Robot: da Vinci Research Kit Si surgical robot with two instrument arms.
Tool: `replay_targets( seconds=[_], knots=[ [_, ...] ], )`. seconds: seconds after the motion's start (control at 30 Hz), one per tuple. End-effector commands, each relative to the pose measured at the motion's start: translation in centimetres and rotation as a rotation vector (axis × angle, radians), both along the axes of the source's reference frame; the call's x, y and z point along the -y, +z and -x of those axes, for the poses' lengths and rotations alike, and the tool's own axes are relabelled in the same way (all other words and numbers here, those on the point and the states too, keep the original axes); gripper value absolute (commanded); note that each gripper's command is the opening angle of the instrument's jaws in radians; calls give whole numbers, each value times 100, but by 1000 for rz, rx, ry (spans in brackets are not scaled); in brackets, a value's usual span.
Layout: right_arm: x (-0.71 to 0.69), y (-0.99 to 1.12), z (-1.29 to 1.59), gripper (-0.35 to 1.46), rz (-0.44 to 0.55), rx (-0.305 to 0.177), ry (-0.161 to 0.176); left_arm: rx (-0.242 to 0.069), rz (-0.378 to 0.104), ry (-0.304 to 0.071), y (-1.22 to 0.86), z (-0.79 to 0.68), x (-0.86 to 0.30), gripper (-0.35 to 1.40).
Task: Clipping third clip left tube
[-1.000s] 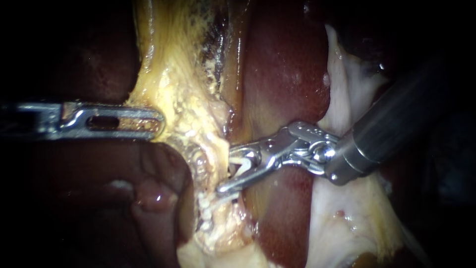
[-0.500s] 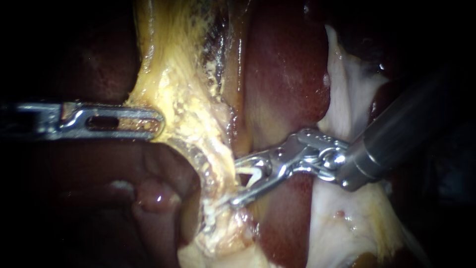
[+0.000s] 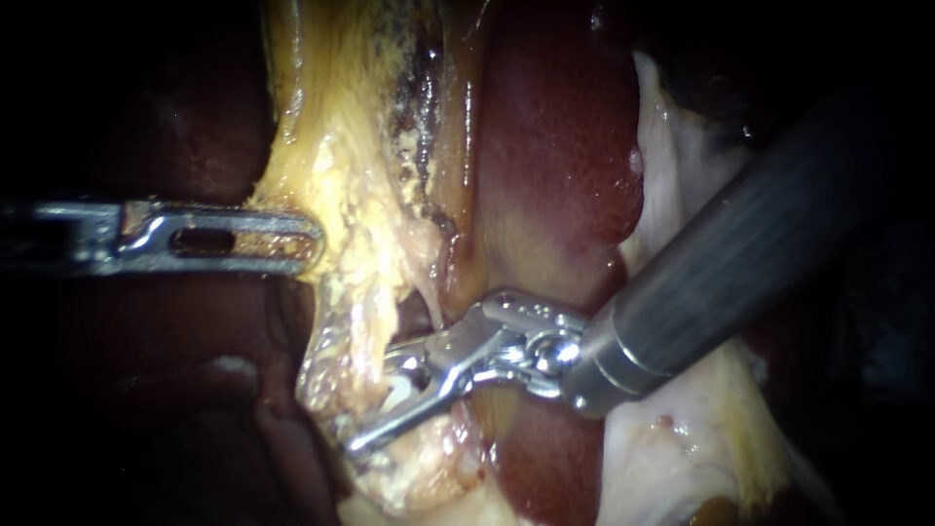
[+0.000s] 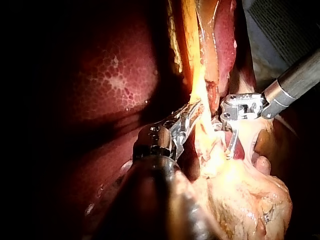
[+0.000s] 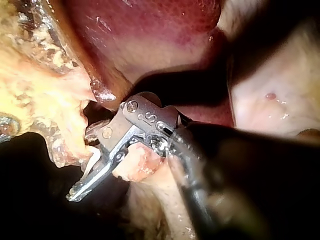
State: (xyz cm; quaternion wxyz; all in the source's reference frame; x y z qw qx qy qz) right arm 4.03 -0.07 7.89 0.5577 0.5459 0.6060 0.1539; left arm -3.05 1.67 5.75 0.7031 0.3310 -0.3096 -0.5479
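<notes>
The tube [image 3: 331, 380] shows as a pale, glistening strand at the lower end of a band of yellow tissue [image 3: 341, 195], left of the dark red liver [image 3: 555, 166]. Which tube it is cannot be told from the endoscope view.

The right instrument [image 3: 375, 399] comes in from the upper right, and its hand is at this strand. The two jaws stand apart and carry a white clip [image 3: 397, 393] between them. The lower jaw crosses in front of the tissue, while the upper jaw is partly buried in it. It is not clear whether the whole strand lies between the jaws.

The right wrist view shows what the endoscope hides: the clip's pale leg runs along the inside of the lower jaw, and the open mouth is pressed against the ragged yellow edge.

The left instrument [image 3: 307, 239] lies level, well above the clip. In the endoscope view only one slotted jaw of its hand shows, its tip on the yellow tissue. The left wrist view shows both jaws closed on a thin yellow strip of that tissue, which stands taut. The right instrument's head is just beside that strip.
</notes>
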Motion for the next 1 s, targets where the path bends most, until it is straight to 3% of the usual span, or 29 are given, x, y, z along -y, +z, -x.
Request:
replay_targets(
  seconds=[0.03,0.23,0.5,0.73,1.0],
  knots=[
    [-2,4,0,55,0,4,8,-1,0,0,0,0,0,-35],
    [-19,2,6,55,4,19,50,-1,0,0,1,1,0,-35],
    [-43,-8,31,55,43,37,135,-1,0,0,0,0,0,-35],
    [-48,13,47,59,161,164,108,0,0,0,0,0,0,-35],
    [-48,18,54,60,224,220,130,0,0,1,0,-1,0,-35]
  ],
)
